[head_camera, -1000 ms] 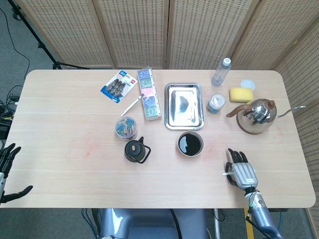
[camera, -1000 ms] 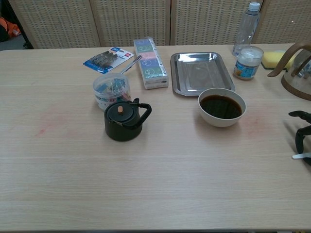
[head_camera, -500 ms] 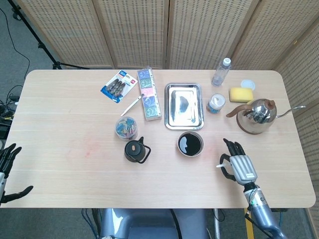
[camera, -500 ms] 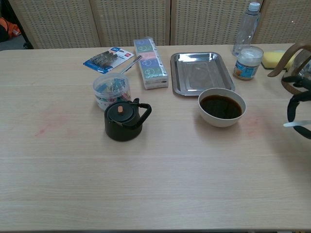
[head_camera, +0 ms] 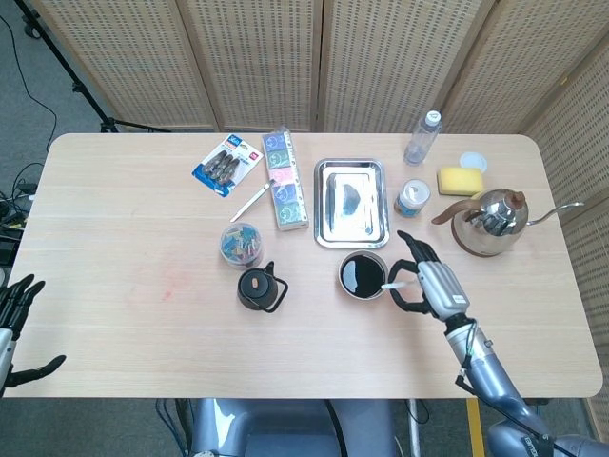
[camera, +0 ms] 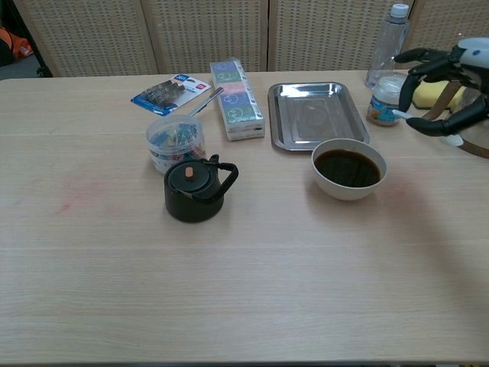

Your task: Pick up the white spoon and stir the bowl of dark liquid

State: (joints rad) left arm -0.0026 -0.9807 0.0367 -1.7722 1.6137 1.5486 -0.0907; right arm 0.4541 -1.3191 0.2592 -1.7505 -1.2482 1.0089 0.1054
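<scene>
Right hand [head_camera: 425,285], raised above the table [head_camera: 133,228] just to the right of the bowl of dark liquid [head_camera: 363,275]; grasping the white spoon [head_camera: 396,283] between thumb and fingers, remaining fingers spread. Same hand in the chest view [camera: 451,84], high at the right edge, with the spoon's pale tip [camera: 400,115] projecting left toward the bowl [camera: 349,168].

Spoon: off the table, held in the air; long axis roughly level, running from the hand leftward, free end over or just at the bowl's right rim in the head view. Which end is the scoop: too small to tell.

Bowl: left of the right hand and below it, in front of the steel tray [head_camera: 351,202]; black teapot [head_camera: 260,288] further left, well apart.

Left hand [head_camera: 17,328]: at the far left table edge, released, fingers apart, holding nothing; well apart from bowl and spoon, so clearly the farther hand.

Judged stage: pickup done, stirring not yet begun. Next move judged to require moving the hand leftward and lowering the spoon's scoop end into the liquid. Risk: striking the rim and tipping or slopping the bowl.
</scene>
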